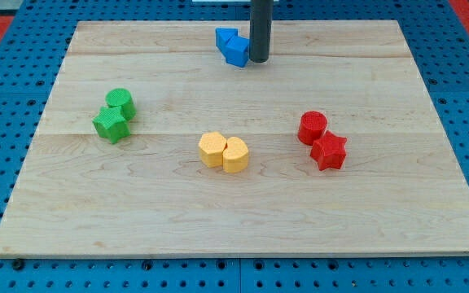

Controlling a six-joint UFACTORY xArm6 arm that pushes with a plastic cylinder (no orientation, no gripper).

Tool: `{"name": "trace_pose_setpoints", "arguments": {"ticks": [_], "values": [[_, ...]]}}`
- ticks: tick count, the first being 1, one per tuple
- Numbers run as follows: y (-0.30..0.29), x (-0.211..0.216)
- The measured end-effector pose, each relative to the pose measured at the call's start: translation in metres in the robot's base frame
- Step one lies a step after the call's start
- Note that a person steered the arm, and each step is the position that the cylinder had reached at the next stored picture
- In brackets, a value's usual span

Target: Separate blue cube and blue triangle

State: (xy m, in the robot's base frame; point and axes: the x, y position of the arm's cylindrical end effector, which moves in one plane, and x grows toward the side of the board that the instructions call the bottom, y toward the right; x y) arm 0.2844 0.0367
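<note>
Two blue blocks sit touching near the view's top centre of the wooden board (pixel 365 212). The blue cube (pixel 237 51) is the lower right one. The blue triangle (pixel 225 37) lies against its upper left side. My tip (pixel 258 59) stands just to the right of the blue cube, touching or nearly touching its right face. The dark rod rises straight up out of the view.
A green cylinder (pixel 121 102) and a green star (pixel 111 124) touch at the left. A yellow hexagon (pixel 212 149) and a yellow rounded block (pixel 235 154) touch at centre. A red cylinder (pixel 312 127) and a red star (pixel 329 150) touch at right.
</note>
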Motion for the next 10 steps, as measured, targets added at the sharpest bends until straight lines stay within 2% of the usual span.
{"name": "trace_pose_setpoints", "arguments": {"ticks": [8, 10], "values": [[0.032, 0.023], [0.035, 0.017]]}}
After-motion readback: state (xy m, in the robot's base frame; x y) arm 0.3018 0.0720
